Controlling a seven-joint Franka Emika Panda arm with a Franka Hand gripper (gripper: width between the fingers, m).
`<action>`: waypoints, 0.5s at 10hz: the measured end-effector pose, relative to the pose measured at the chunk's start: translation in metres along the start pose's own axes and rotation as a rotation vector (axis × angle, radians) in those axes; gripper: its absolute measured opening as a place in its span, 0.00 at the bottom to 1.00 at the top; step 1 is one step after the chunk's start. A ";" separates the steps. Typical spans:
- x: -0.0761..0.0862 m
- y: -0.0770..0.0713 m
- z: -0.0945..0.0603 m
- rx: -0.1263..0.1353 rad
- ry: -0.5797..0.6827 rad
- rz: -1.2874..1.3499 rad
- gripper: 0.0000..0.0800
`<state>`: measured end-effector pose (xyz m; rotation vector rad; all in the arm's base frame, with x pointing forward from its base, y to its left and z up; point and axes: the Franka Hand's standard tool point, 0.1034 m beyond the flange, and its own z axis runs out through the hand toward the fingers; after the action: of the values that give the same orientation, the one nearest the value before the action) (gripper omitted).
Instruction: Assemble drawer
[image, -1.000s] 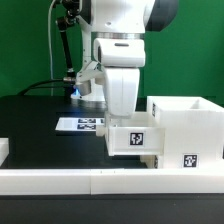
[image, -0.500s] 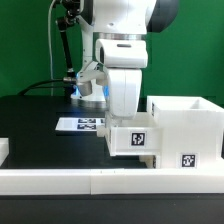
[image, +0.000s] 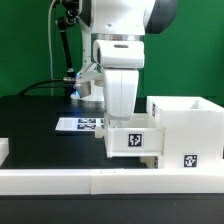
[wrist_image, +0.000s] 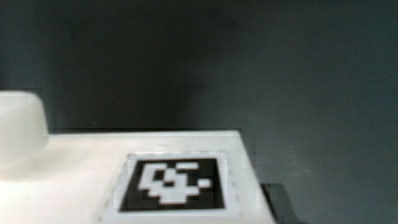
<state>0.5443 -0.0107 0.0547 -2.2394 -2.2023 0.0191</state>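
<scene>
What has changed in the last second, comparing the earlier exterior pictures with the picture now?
Very little changed. The small tray under the arm stayed in place, and so did the arm. The end effector is hidden behind the arm's body and the tray, but it is most likely gripping something. The tall shell, the marker board and the long rail stayed where they were.

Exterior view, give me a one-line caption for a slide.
Panda arm's gripper lowered onto a small tagged white tray beside the drawer shell, behind the white rail.
</scene>
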 end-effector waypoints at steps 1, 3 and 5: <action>0.000 0.000 0.000 0.000 0.000 0.000 0.05; 0.003 0.000 0.000 0.000 0.000 -0.019 0.05; 0.006 0.001 -0.001 -0.003 -0.001 -0.024 0.05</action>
<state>0.5457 -0.0051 0.0556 -2.2142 -2.2313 0.0164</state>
